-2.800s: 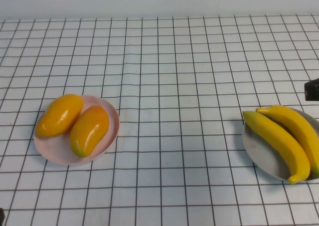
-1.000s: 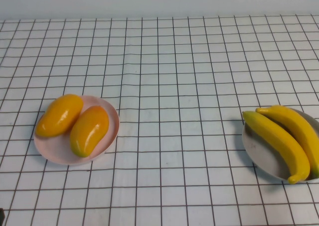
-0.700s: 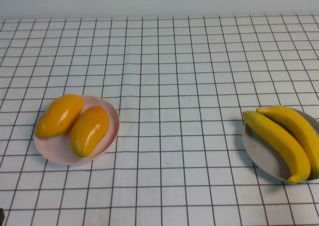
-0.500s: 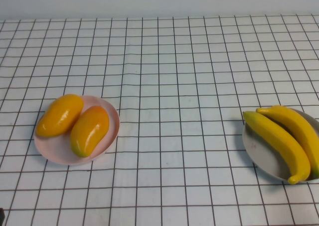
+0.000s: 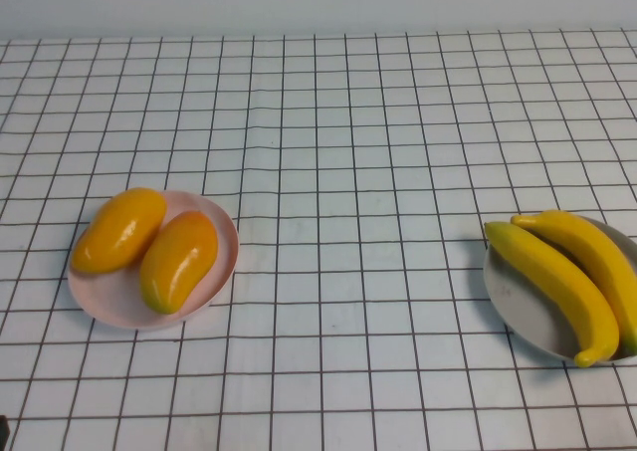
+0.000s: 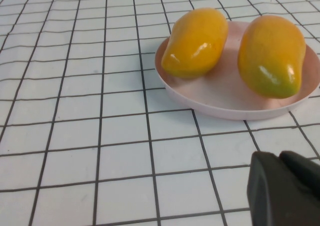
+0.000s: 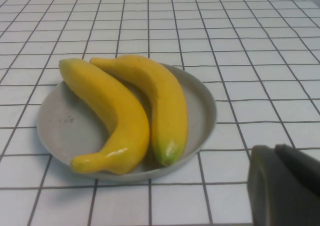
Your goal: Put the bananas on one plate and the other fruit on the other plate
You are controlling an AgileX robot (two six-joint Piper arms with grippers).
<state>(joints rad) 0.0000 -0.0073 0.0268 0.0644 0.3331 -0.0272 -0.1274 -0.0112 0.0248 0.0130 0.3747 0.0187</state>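
Two bananas (image 5: 565, 277) lie side by side on the pale grey plate (image 5: 518, 312) at the right; they also show in the right wrist view (image 7: 120, 106) on that plate (image 7: 202, 111). Two orange-yellow mango-like fruits (image 5: 149, 244) lie on the pale pink plate (image 5: 105, 307) at the left, also in the left wrist view (image 6: 235, 49) on their plate (image 6: 225, 99). My left gripper (image 6: 280, 158) is shut and empty, a little short of the pink plate. My right gripper (image 7: 274, 150) is shut and empty, beside the grey plate.
The table is covered by a white cloth with a black grid (image 5: 328, 172). A pale wall runs along the far edge (image 5: 318, 3). The grey plate sits close to the right edge of the high view.
The dark tip of my right arm, seen at the right edge of the high view 2.8 s ago, has left that view. Fruits and plates have not moved.
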